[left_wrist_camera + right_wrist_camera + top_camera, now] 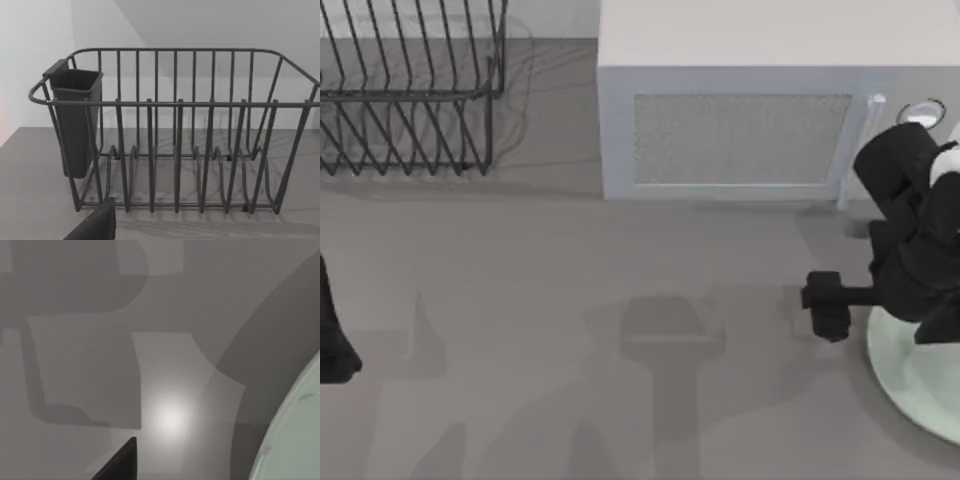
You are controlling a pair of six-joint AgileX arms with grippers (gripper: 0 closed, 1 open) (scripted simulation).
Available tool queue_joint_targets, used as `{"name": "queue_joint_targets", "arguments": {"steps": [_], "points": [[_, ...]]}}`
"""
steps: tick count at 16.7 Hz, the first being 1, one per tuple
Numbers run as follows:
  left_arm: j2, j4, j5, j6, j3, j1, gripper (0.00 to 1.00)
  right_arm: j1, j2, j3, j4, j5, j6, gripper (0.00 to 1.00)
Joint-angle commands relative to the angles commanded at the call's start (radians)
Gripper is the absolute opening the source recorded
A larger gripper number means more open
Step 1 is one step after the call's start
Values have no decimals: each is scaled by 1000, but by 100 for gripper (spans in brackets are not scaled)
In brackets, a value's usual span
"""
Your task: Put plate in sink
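Observation:
The pale mint-green plate [912,388] lies flat on the table at the right edge, partly cut off by the view and partly under my right arm. My right gripper [828,305] reaches out just left of the plate's rim, above the bare table. In the right wrist view the plate [295,440] curves in at one corner, with a dark fingertip [124,461] near it. My left arm [332,345] is parked at the table's left edge. The sink is out of view.
A white microwave [740,110] stands at the back, right of centre, with its handle near my right arm. A dark wire dish rack [410,90] sits at the back left; in the left wrist view the rack [175,135] carries a dark cutlery cup [75,120].

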Motion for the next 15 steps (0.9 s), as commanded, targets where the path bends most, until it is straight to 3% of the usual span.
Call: {"name": "queue_joint_targets", "arguments": {"steps": [9,15], "points": [[0,0,0,0,0,0,100,0,0,0,0,0,0,2],[0,0,0,0,0,0,100,0,0,0,0,0,0,0]]}}
